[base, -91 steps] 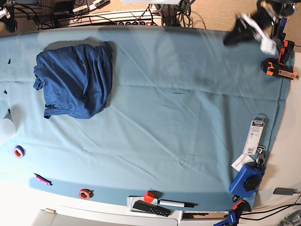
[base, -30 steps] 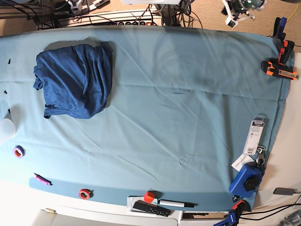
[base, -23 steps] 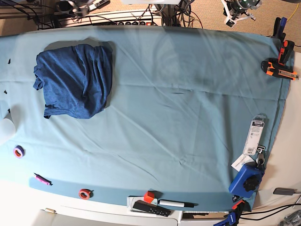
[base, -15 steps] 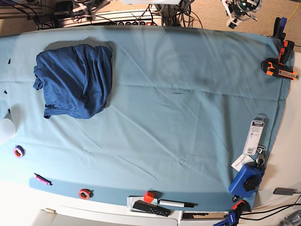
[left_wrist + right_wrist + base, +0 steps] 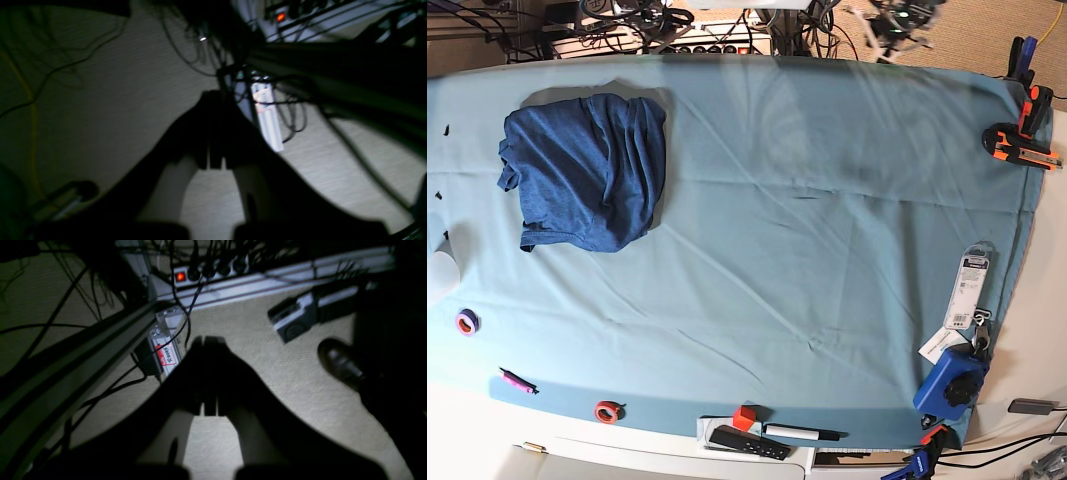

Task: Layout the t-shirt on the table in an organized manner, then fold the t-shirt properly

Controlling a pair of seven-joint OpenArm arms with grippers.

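t-shirt [image 5: 582,172] lies folded in a rumpled bundle on the far left part of the table [image 5: 827,250]. we see both arms off the table over carpet and cables: left gripper [image 5: 215,133] with fingers pressed together on nothing, right gripper [image 5: 210,373] likewise together and empty.

one dark blue t-shirt [image 5: 582,172] lies on one table [image 5: 827,250]. two tape rolls sit near the front edge, one purple [image 5: 466,322] and one red [image 5: 607,411]. there is one pink marker [image 5: 517,381], one black pen [image 5: 802,433], one remote [image 5: 747,442], one small red block [image 5: 744,418], and two orange-and-black clamps [image 5: 1022,146].
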